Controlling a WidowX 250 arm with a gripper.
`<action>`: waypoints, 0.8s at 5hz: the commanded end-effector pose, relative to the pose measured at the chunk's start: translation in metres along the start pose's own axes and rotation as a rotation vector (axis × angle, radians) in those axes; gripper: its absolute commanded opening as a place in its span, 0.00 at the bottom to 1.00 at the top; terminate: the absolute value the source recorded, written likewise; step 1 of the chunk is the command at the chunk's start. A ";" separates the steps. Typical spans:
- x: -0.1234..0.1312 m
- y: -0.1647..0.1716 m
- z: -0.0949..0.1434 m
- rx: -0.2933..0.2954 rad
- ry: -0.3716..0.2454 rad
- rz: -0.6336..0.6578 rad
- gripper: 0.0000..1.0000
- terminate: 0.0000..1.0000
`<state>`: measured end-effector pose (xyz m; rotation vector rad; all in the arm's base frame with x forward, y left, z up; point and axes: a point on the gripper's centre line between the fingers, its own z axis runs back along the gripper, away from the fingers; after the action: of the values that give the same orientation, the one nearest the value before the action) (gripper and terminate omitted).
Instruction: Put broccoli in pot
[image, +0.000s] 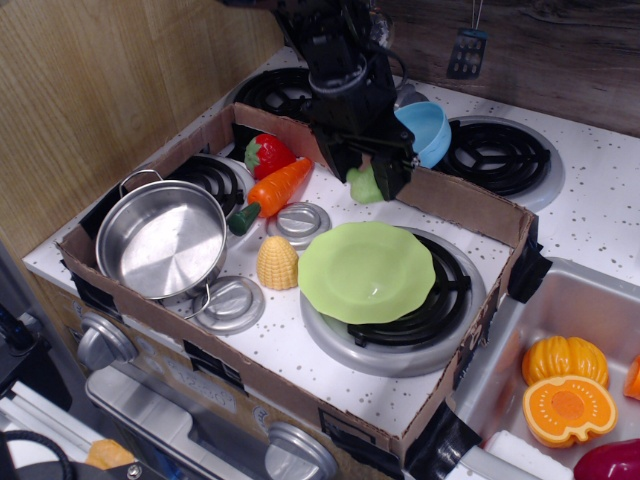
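Note:
My black gripper is shut on the pale-green broccoli and holds it in the air above the stove top, just behind the light-green plate. The shiny steel pot with two loop handles stands empty at the left end of the cardboard tray, well to the left of and below the gripper.
Inside the cardboard tray lie a carrot, a strawberry and a yellow corn cob. A blue bowl sits behind the tray. Orange pumpkin halves lie in the sink at the right.

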<state>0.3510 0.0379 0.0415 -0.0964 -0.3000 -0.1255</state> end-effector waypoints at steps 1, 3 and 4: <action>0.009 0.011 0.058 0.128 -0.054 -0.025 0.00 0.00; -0.044 0.021 0.088 0.186 -0.071 0.057 0.00 0.00; -0.062 0.029 0.098 0.194 -0.070 0.088 0.00 0.00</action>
<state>0.2620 0.0872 0.1011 0.0597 -0.3445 0.0044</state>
